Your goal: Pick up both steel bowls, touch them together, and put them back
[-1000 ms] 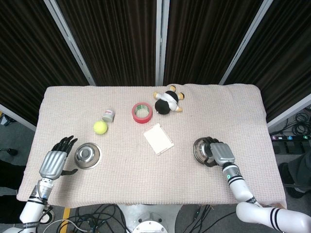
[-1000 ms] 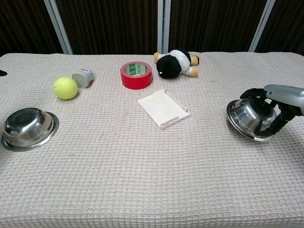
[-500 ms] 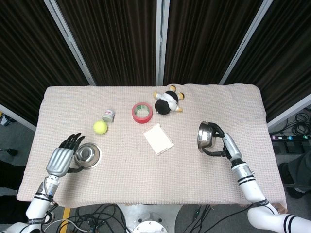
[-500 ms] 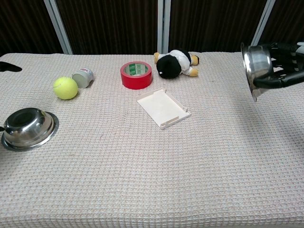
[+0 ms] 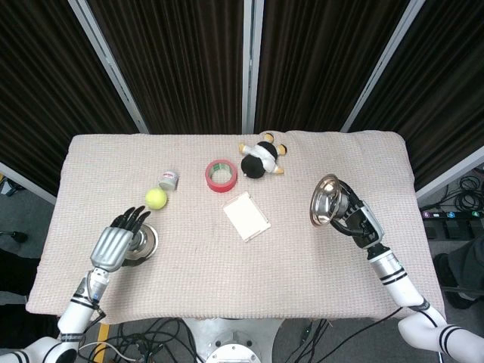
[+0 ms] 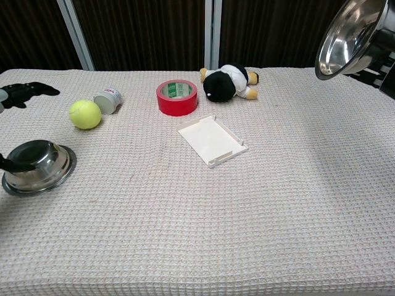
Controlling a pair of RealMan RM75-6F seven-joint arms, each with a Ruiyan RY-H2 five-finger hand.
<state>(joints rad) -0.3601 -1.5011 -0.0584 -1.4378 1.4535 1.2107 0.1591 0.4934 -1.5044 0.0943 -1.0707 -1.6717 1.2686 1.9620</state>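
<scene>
I am lifting the right bowl (image 5: 327, 200) higher, right hand (image 5: 358, 221) fingers clamped on it; my left hand (image 5: 113, 246) is now covering the left bowl (image 6: 36, 165), grip unclear.

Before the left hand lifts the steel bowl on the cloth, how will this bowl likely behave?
The steel bowl looks rigid, probably light. Its polished wall may slip under the left hand. Its flat rim on the cloth leaves little edge to hook.

A lab or test booth: black curtains (image 5: 181, 53) hung between metal posts (image 5: 248, 64) wall in a table under a beige woven cloth (image 5: 302, 257), with loose cables (image 5: 162, 333) on the grey floor (image 5: 23, 219) beneath.
</scene>
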